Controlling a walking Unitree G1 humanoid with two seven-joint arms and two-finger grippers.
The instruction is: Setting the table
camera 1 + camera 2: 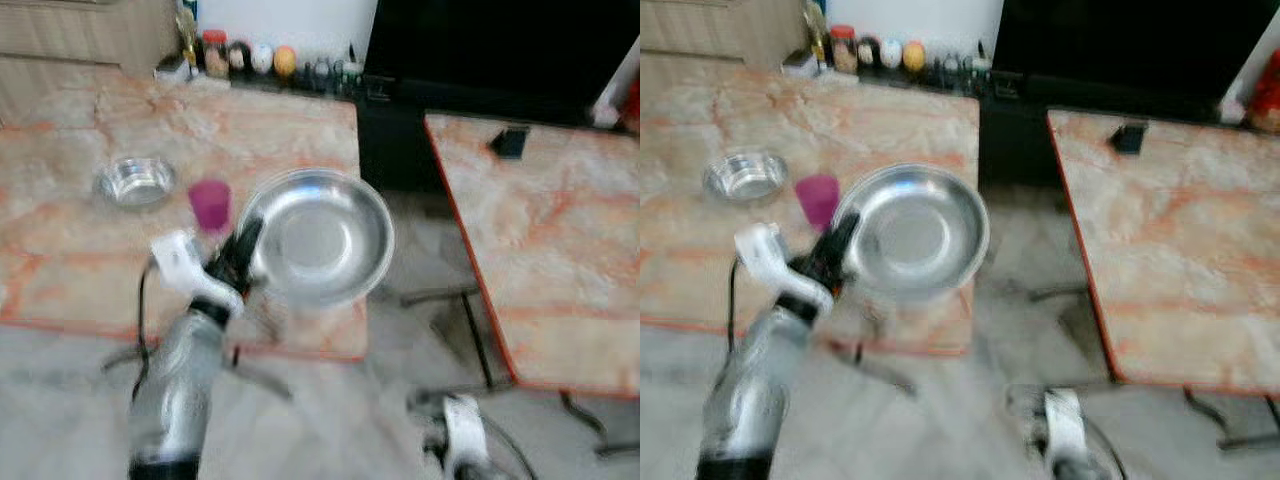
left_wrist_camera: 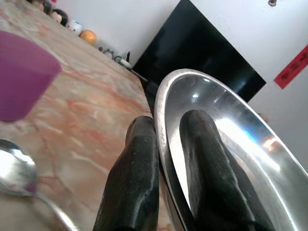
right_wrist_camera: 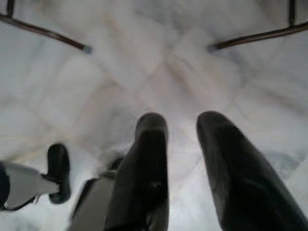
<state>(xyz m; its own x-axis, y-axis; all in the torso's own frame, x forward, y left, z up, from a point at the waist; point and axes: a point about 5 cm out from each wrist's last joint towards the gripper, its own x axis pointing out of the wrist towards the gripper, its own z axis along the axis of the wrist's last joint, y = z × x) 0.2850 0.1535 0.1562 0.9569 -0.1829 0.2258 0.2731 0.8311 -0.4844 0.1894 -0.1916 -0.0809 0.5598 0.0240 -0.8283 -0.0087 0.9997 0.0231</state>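
A large steel plate (image 1: 320,236) hangs over the near right corner of the marble table (image 1: 90,150). My left gripper (image 1: 248,238) is shut on its left rim; the left wrist view shows one finger (image 2: 132,183) outside the rim and one inside the plate (image 2: 226,139). Just left of the gripper stands a purple cup (image 1: 210,205), also in the wrist view (image 2: 21,77). A small steel bowl (image 1: 134,181) sits further left. A spoon (image 2: 19,178) lies on the table by the cup. My right gripper (image 3: 180,125) hangs low over the floor, its fingers apart, empty.
A second marble table (image 1: 560,250) stands to the right across a floor gap with metal table legs (image 1: 470,320). Jars and bottles (image 1: 250,58) line the far edge. A black screen (image 1: 500,50) stands behind. A small dark object (image 1: 510,141) lies on the right table.
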